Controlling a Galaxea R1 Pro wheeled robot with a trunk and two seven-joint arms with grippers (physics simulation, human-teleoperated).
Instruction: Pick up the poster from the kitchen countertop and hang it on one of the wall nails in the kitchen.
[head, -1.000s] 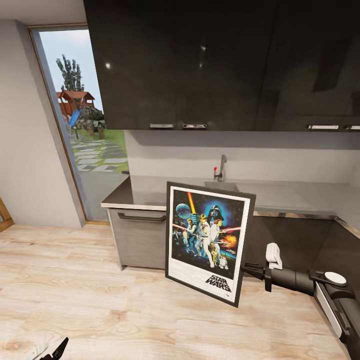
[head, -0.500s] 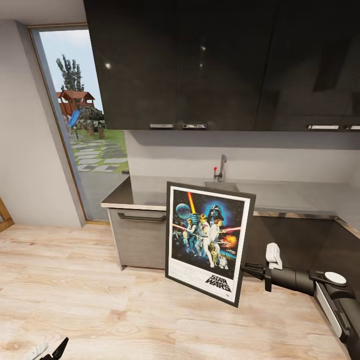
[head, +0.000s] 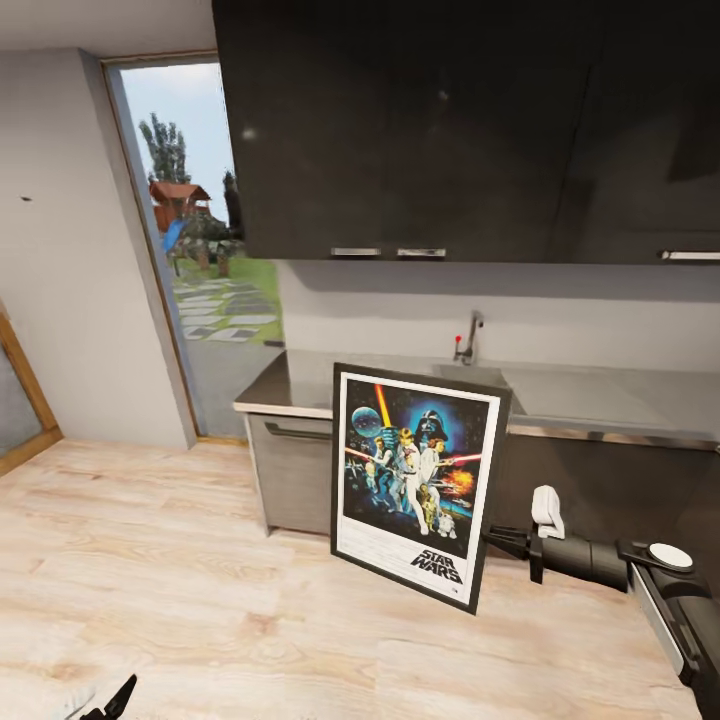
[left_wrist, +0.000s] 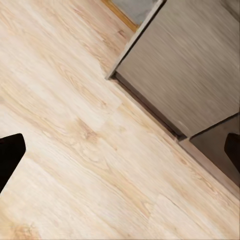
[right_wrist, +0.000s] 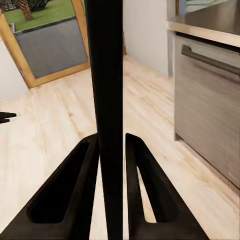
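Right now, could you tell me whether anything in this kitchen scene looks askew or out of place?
Only the poster stands out: it hangs in mid-air over the wood floor, in front of the kitchen countertop, tilted with its bottom edge slanting down. The right gripper has its jaws clamped on the frame's edge. Nothing looks spilled or damaged.

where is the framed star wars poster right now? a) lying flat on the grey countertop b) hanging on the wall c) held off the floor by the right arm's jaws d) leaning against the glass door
c: the black-framed Star Wars poster hangs upright in front of the cabinets, its edge clamped in the right gripper, whose jaws press on the frame in the right wrist view.
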